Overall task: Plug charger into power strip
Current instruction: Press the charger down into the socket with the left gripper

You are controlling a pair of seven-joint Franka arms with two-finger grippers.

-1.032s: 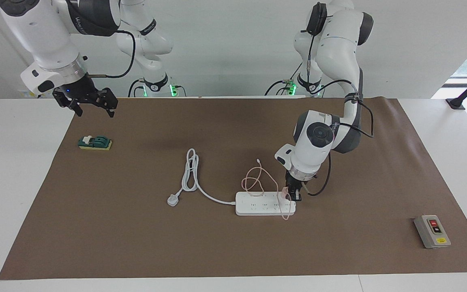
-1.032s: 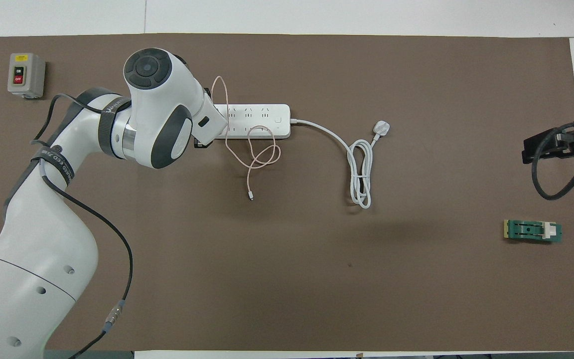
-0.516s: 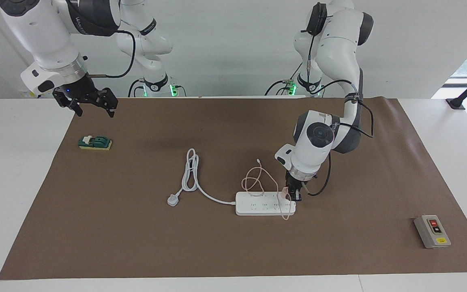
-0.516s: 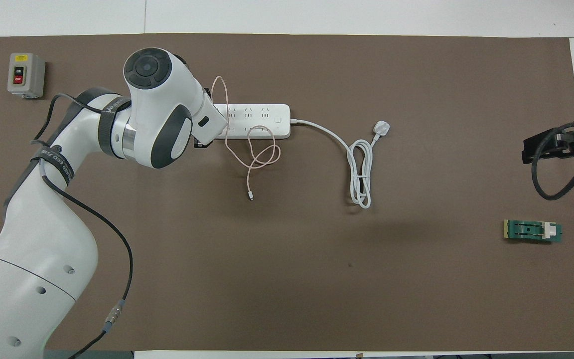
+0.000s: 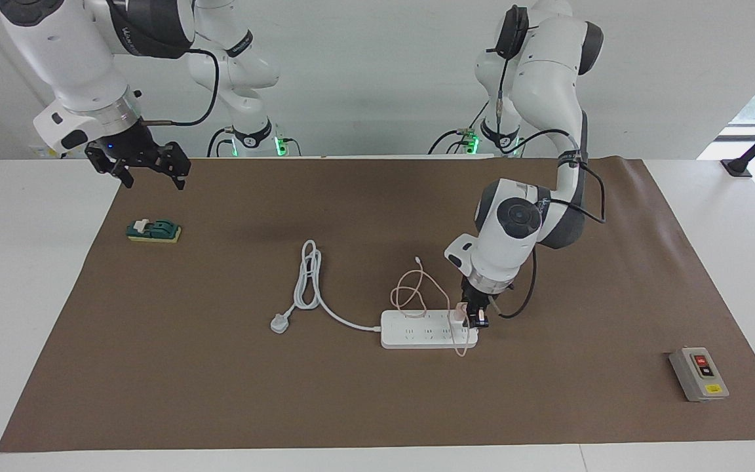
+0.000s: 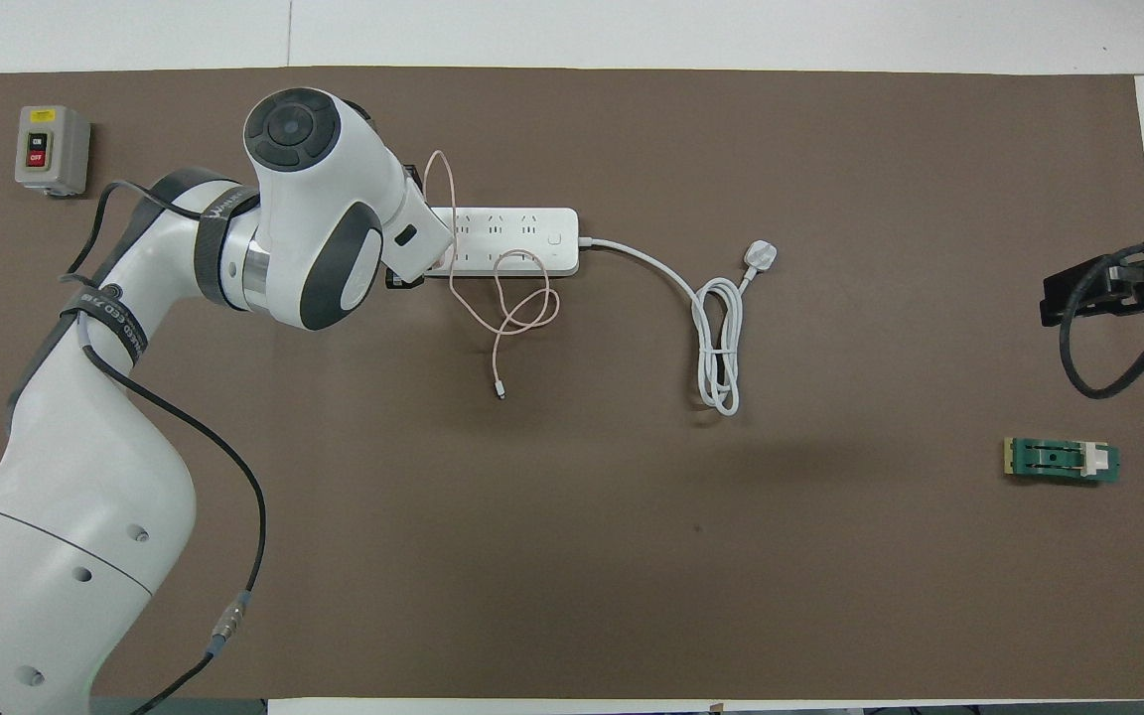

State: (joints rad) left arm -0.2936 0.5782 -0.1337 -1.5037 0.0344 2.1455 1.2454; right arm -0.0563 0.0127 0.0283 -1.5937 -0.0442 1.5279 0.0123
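The white power strip (image 5: 417, 333) lies flat mid-mat; it also shows in the overhead view (image 6: 522, 233). The pale pink charger (image 5: 459, 314) sits on the strip's end toward the left arm's end of the table; only a sliver of it shows from overhead (image 6: 440, 260). Its thin pink cable (image 5: 410, 288) loops over the strip and onto the mat nearer the robots. My left gripper (image 5: 474, 317) points down at that end, opening to let go of the charger. My right gripper (image 5: 149, 176) is open and empty and waits in the air over the mat's edge.
The strip's thick white cord and three-pin plug (image 5: 279, 323) lie toward the right arm's end. A small green block (image 5: 153, 231) lies near the right gripper. A grey box with red and black buttons (image 5: 698, 373) stands at the left arm's end.
The left arm's wrist has shifted slightly, uncovering a sliver of the pink charger from overhead. The gripper stays at the strip's end. The right arm has not moved.
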